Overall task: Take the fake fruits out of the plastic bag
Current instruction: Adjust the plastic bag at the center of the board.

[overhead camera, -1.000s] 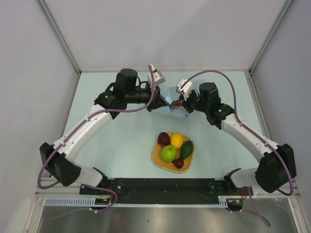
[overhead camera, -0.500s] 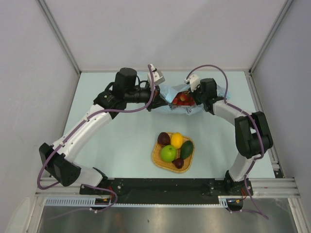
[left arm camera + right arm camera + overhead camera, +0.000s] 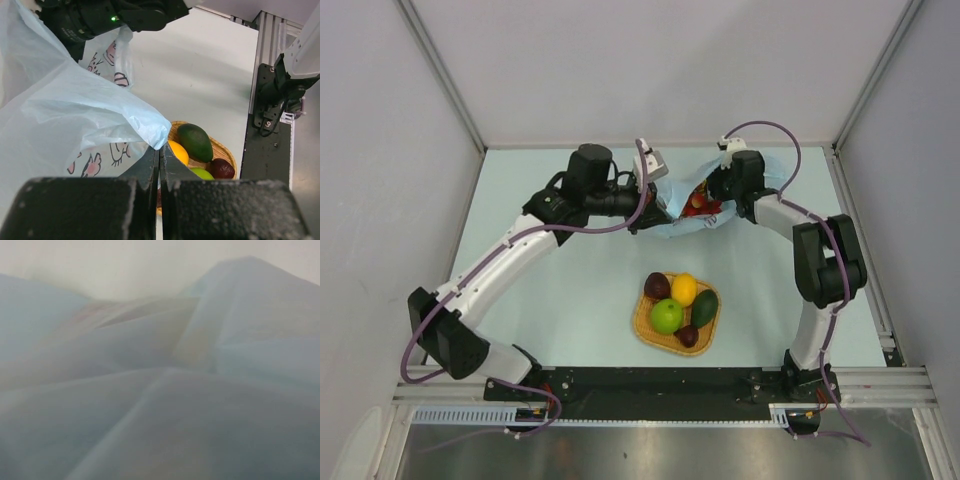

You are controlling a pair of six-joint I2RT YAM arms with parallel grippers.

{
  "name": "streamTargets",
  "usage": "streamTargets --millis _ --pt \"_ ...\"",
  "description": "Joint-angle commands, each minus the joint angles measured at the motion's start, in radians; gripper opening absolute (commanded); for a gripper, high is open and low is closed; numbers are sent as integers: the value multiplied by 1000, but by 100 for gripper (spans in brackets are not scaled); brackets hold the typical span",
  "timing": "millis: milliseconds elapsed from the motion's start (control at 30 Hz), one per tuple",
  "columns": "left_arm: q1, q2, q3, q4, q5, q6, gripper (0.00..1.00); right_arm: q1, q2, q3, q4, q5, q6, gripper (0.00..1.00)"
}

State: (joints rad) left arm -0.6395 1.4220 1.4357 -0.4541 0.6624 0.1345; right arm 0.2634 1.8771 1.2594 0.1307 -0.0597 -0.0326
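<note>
The pale blue plastic bag (image 3: 682, 222) lies at the far middle of the table, its mouth held up. My left gripper (image 3: 658, 200) is shut on the bag's edge; the left wrist view shows the film (image 3: 75, 115) pinched between the closed fingertips of the left gripper (image 3: 159, 149). Red berries (image 3: 697, 204) show inside the mouth. My right gripper (image 3: 708, 198) reaches into the bag from the right, its fingers hidden. Blurred plastic (image 3: 160, 390) fills the right wrist view. A lemon (image 3: 684, 289), green apple (image 3: 667, 316), avocado (image 3: 704, 307) and two plums (image 3: 657, 286) lie outside the bag.
Those fruits sit in a woven orange tray (image 3: 642, 318) in the near middle of the table, also seen in the left wrist view as the tray (image 3: 226, 150). The right arm's elbow (image 3: 825, 262) stands folded at the right. White walls close the far side.
The right arm folded back and its gripper swung into the bag's mouth. The berries came into view. The left gripper shifted slightly right, still pinching the bag's edge.
</note>
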Motion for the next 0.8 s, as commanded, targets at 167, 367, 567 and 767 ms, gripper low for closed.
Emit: streamTargets --millis 167,367,567,767 --pt "-45 69 29 -26 19 53 0 -70 180 187 52 -37 292 56" --pt "-49 77 26 -28 2 57 0 -23 188 193 130 -317 133 1" --pt "-48 68 25 -37 -47 76 0 63 54 152 75 -454 92 0" --pt "-48 23 -34 -17 -109 68 0 223 -54 64 -55 -575 -3 6"
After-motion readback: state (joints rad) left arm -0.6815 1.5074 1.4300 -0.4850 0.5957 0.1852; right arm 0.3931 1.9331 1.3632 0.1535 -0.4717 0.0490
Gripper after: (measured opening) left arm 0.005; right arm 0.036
